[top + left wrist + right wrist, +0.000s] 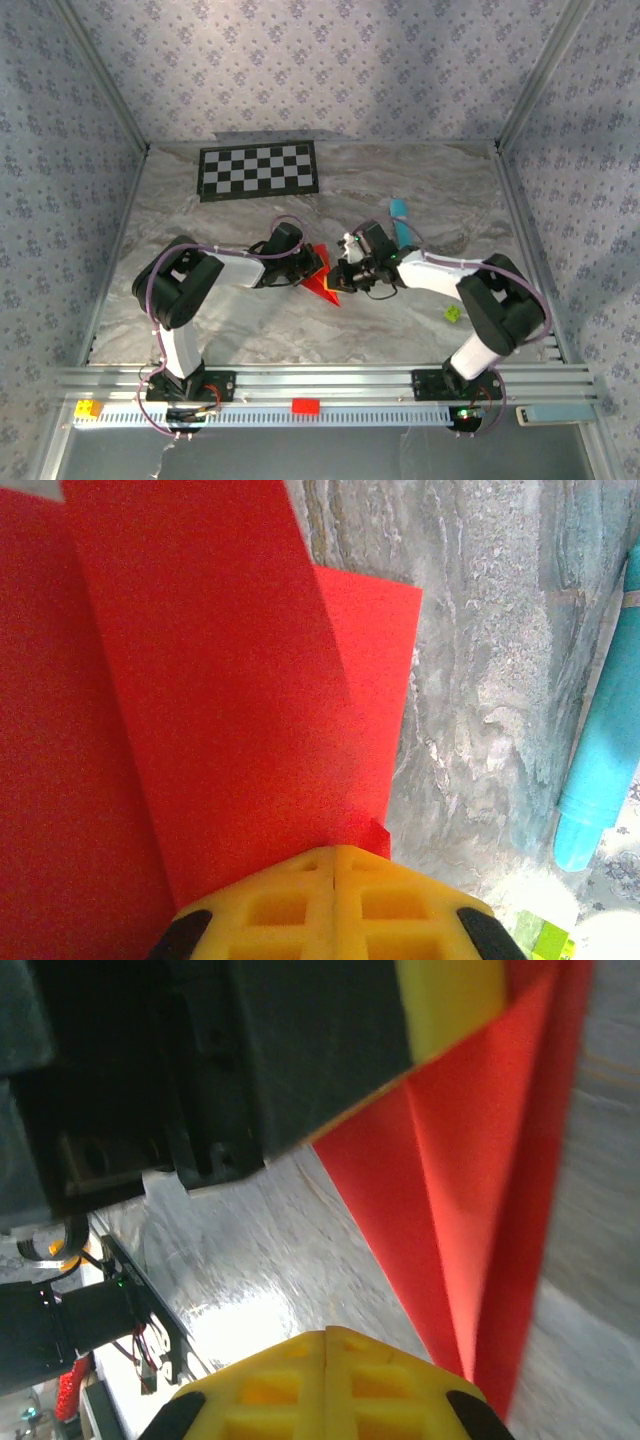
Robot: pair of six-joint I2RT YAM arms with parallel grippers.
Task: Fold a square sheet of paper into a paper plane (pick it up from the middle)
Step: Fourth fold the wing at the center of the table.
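The sheet of paper [326, 286] is bright red and folded into a narrow pointed shape, held just above the middle of the table. In the left wrist view its layered flaps [200, 680] spread up and away from my left gripper [335, 852], which is shut on the paper's edge. My right gripper [327, 1334] is shut, its yellow fingers pressed together with nothing in the seam. The red paper [470, 1180] runs down past that gripper's right side. One of the left gripper's yellow fingers [450, 1000] holds the paper's upper end. Seen from above, the left gripper [316, 264] and right gripper [337, 274] meet at the paper.
A black-and-white checkerboard [260, 170] lies at the back. A teal stick [401, 220] [600, 770] rests behind the right arm, and a small green piece [453, 314] lies to its right. A red block [305, 406] and a yellow block [88, 409] sit on the front rail.
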